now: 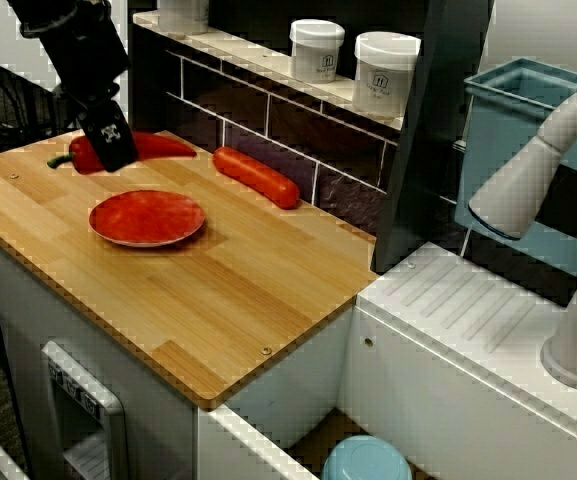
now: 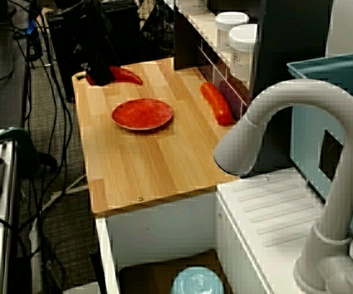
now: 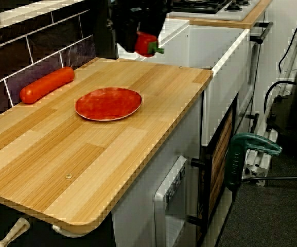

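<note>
My gripper (image 1: 108,145) is above the left part of the wooden counter (image 1: 238,290), its black fingers closed around a red pepper (image 1: 163,146) with a green stem. From the faucet side, the gripper (image 2: 100,75) covers the pepper's (image 2: 127,76) middle. Looking along the counter, the pepper (image 3: 145,42) shows just under the gripper (image 3: 138,38), near the far edge. It hangs above the wood. A red plate (image 1: 148,217) lies empty a little in front of the gripper.
A long red sausage-shaped piece (image 1: 256,176) lies against the tiled back wall. Two white jars (image 1: 316,50) (image 1: 385,73) stand on the shelf above. To the right are a sink with a grey faucet (image 1: 538,170) and a blue bin (image 1: 528,100).
</note>
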Robot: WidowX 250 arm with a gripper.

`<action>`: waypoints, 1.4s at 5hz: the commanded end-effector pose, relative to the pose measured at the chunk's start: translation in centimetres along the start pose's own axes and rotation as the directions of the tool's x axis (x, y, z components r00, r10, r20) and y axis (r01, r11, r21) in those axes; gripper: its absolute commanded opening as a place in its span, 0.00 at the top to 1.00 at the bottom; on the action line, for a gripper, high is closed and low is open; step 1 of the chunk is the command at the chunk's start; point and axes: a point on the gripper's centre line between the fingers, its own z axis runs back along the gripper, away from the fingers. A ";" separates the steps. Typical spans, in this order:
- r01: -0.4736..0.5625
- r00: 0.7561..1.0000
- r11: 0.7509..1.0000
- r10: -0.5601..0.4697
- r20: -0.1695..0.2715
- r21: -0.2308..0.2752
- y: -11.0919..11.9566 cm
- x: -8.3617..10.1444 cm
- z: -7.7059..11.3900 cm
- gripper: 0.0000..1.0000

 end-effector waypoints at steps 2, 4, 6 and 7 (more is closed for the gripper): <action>-0.018 0.997 0.996 0.012 0.081 0.084 8.4 0.4 2.2 1.00; 0.073 0.991 0.985 -0.090 0.099 0.158 11.9 -2.2 2.3 1.00; 0.129 0.985 0.974 -0.148 0.092 0.188 14.7 -3.4 1.2 1.00; 0.151 0.984 0.981 -0.161 0.079 0.126 14.0 -2.2 0.1 1.00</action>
